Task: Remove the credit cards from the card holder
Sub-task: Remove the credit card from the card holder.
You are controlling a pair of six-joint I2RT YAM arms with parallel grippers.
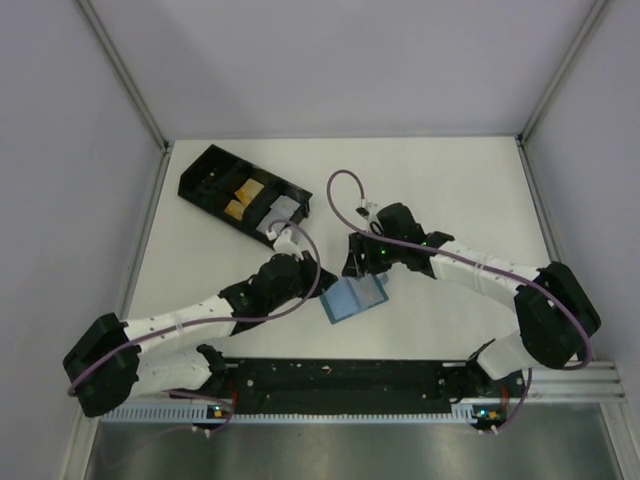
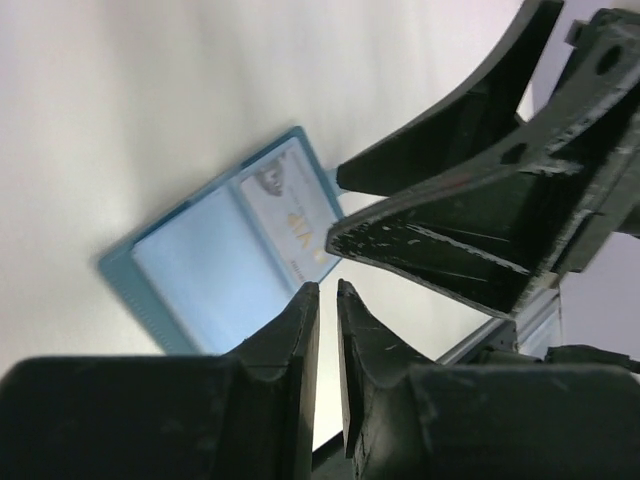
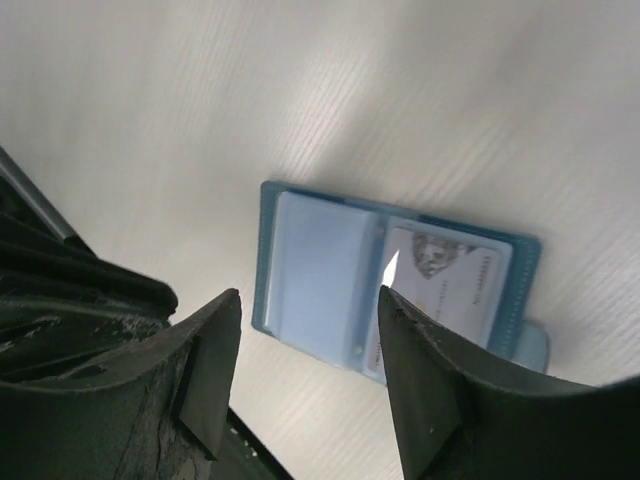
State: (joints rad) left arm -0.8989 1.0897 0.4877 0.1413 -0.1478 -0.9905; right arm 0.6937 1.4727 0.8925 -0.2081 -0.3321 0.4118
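While the left gripper (image 2: 328, 292) hangs barely parted and empty beside the card holder (image 1: 355, 298), open flat on the table (image 1: 450, 190), it would best pin the bare panel (image 3: 320, 270) so the right gripper (image 3: 310, 300), half open and empty above, can slide the card (image 3: 445, 280) out. At far left the black tray (image 1: 205, 170) holds tan pieces (image 1: 240, 200); the holder's tab-side pocket shows one printed card.

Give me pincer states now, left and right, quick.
Left pincer: barely open, slim gap, holding nothing.
Right pincer: half open over the card holder, holding nothing.
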